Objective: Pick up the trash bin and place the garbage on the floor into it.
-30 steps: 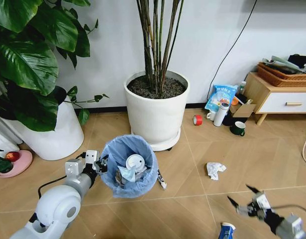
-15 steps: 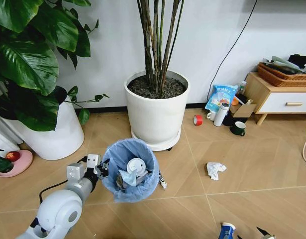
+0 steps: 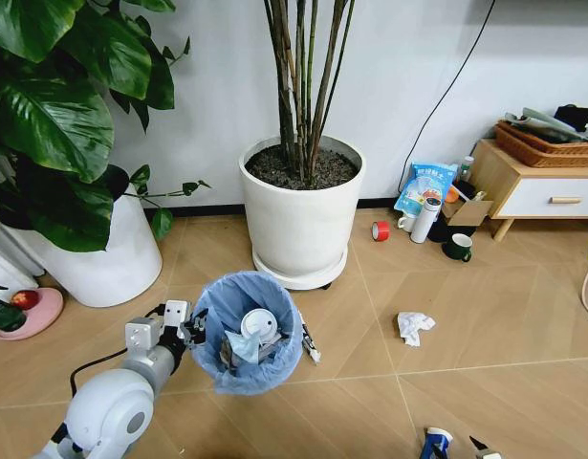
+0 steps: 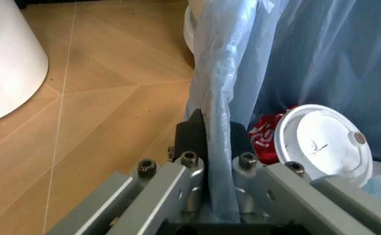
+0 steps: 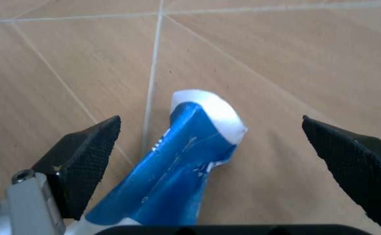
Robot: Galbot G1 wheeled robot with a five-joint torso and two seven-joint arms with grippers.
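Bin held at the rim, right claw spread over a blue-white packet

The floor (image 3: 466, 325) carries the trash bin (image 3: 248, 335) at about 7 o'clock from the big white plant pot (image 3: 301, 215); the left gripper (image 4: 210, 134) is pinched tight on its rim and liner. At the head view's 5 o'clock edge, the right gripper (image 5: 223, 152) hangs wide open above the blue-white packet (image 5: 177, 171). A white tissue wad (image 3: 413, 326) lies at 3 o'clock from the bin. I'd centre the packet between the fingers, descend straight, then close.

Glossy white rounded left arm (image 3: 107, 411) with a black cable, silver-grey metal left end effector (image 4: 211, 142) with round bolts and black fingertips, right end effector (image 5: 229, 147) with black ribbed pads.
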